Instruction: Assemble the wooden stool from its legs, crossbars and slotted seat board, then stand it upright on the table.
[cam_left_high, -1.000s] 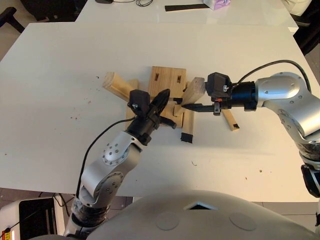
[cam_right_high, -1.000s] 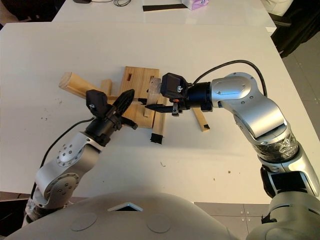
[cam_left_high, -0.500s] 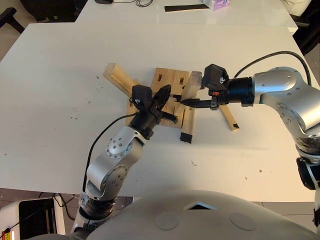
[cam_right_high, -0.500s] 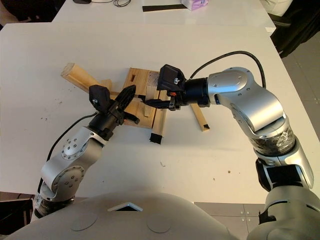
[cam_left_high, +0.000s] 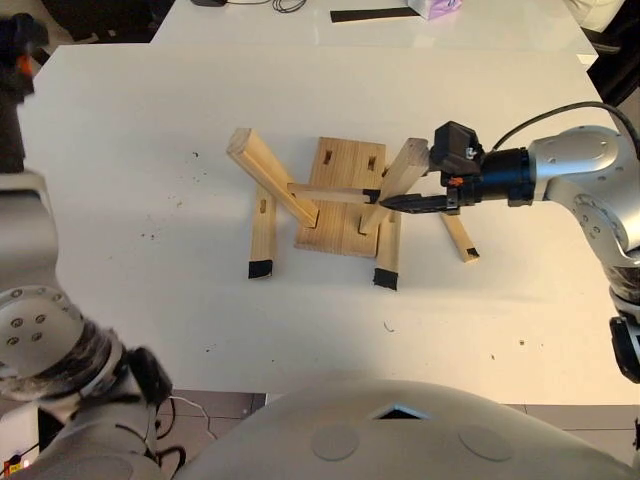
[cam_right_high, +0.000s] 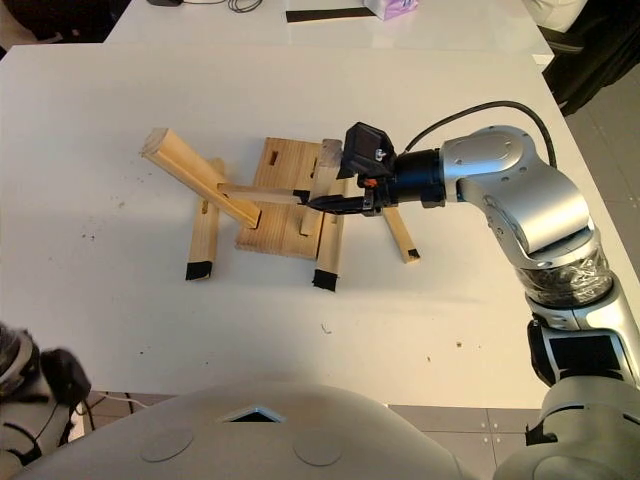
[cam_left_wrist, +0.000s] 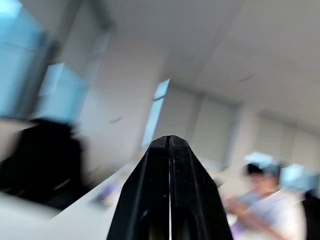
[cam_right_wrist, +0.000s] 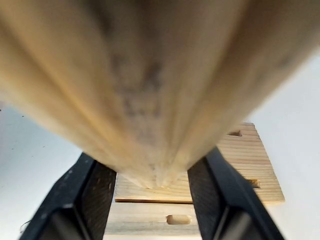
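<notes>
Two black fingers (cam_right_wrist: 95, 200) of my right gripper (cam_left_high: 392, 203) are clamped on a slanted leg (cam_left_high: 402, 172), one finger on each side, toward its lower end. From my right wrist, the leg's pale wood sits tight between the fingers, and the seat board (cam_left_high: 340, 215) lies beyond it with two slots showing. My right arm comes in from the right, roughly level over the table (cam_left_high: 120, 120).

The seat board lies flat near the middle of the table. The leg I hold rises from the board's right edge and leans to the far right. A thin crossbar (cam_left_high: 330, 191) runs leftward from it across the board to a second slanted leg (cam_left_high: 270, 178), which leans to the far left with its upper end raised off the table. I cannot tell whether the crossbar's ends are seated in the legs. A flat leg (cam_left_high: 263, 232) lies on the table just left of the board, its black-capped end toward me. A capped leg (cam_left_high: 388, 248) lies along the board's right edge, on the near side of my fingertips. A loose slat (cam_left_high: 460, 238) rests on the table to the right of that, near my right wrist.

My left gripper (cam_left_wrist: 169, 139) is pressed closed with nothing between its fingers. It is lifted well away from the stool parts and aimed up into the room.
</notes>
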